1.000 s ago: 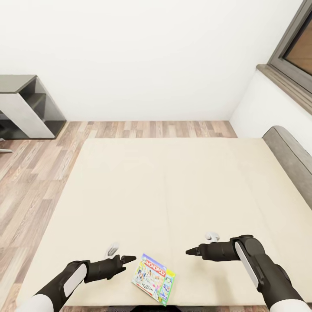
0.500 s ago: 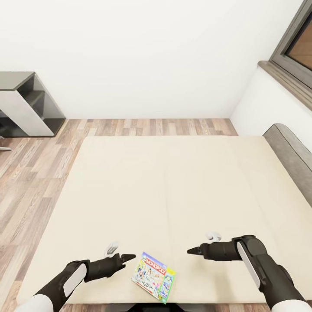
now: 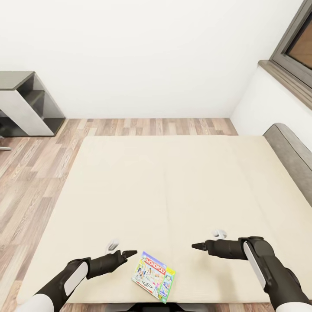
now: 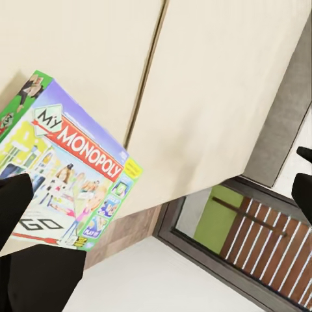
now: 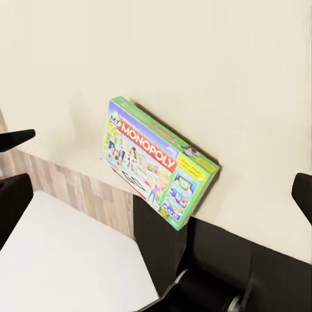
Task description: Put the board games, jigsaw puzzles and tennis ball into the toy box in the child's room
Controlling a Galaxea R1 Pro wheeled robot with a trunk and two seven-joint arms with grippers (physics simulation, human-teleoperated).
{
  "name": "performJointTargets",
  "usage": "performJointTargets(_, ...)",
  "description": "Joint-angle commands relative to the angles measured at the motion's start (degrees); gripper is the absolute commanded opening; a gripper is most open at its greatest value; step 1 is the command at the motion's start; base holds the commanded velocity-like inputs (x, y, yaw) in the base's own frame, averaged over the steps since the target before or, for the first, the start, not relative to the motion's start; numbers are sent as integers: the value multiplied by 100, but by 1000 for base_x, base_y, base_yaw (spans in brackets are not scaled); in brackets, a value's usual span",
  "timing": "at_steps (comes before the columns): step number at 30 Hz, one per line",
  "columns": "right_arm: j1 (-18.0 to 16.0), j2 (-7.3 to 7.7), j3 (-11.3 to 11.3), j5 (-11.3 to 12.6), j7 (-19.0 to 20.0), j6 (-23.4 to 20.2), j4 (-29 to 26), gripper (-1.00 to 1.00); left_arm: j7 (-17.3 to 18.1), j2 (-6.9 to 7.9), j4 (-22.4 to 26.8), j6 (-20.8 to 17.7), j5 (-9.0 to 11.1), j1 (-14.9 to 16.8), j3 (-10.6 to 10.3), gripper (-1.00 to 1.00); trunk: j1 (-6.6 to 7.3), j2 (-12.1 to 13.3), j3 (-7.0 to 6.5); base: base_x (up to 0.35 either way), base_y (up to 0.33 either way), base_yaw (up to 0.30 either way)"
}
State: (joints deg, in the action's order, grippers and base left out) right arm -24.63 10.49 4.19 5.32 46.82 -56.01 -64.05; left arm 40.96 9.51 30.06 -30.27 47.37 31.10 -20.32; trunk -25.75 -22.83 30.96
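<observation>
Child's room: plain white walls, wood-plank floor [image 3: 39,173], a dark-framed window [image 3: 299,39] at the far right, a grey-and-white stepped shelf unit [image 3: 21,104] against the far wall on the left.

Wide low bed with plain beige mattress [image 3: 164,190], grey headboard [image 3: 288,145] along its right side. Mattress top is flat, bare, soft-looking; a faint seam runs across its middle.

Left gripper [image 3: 130,253], black, hovers over the near edge of the mattress, just left of the box, not touching it; in the left wrist view its fingers stand wide apart. Right gripper [image 3: 197,246], black, hangs over the mattress to the box's right, clear of it; its fingers look spread in the right wrist view.

Thin flat white-and-green "MONOPOLY" board game box [image 3: 154,276] lies face up at the near edge of the mattress, between the two grippers, turned askew to that edge.

Handling, as judged: light, stiff cardboard, glossy lid likely slippery. Lying flat on soft bedding, little edge is exposed. Best hold is across the thin sides, at the middle of a long edge, pressing slightly into the mattress.
</observation>
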Motion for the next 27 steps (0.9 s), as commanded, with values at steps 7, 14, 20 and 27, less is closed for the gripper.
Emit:
performJointTargets(7,24,17,79,47,-17,51,-105,100,31,7,196,-11,59,-25,-32,100,-3,-9,9,0,0,0)
performJointTargets(14,29,9,100,42,-21,82,-140,100,45,7,257,-2,61,-36,-33,100,-3,-9,9,0,0,0)
performJointTargets(20,3,-14,79,42,-28,39,-184,100,60,12,282,1,61,-40,-25,100,-3,-9,9,0,0,0)
performJointTargets(27,-18,-40,53,20,-31,35,-206,100,76,15,292,-1,82,-42,-15,100,-3,-9,15,0,0,0)
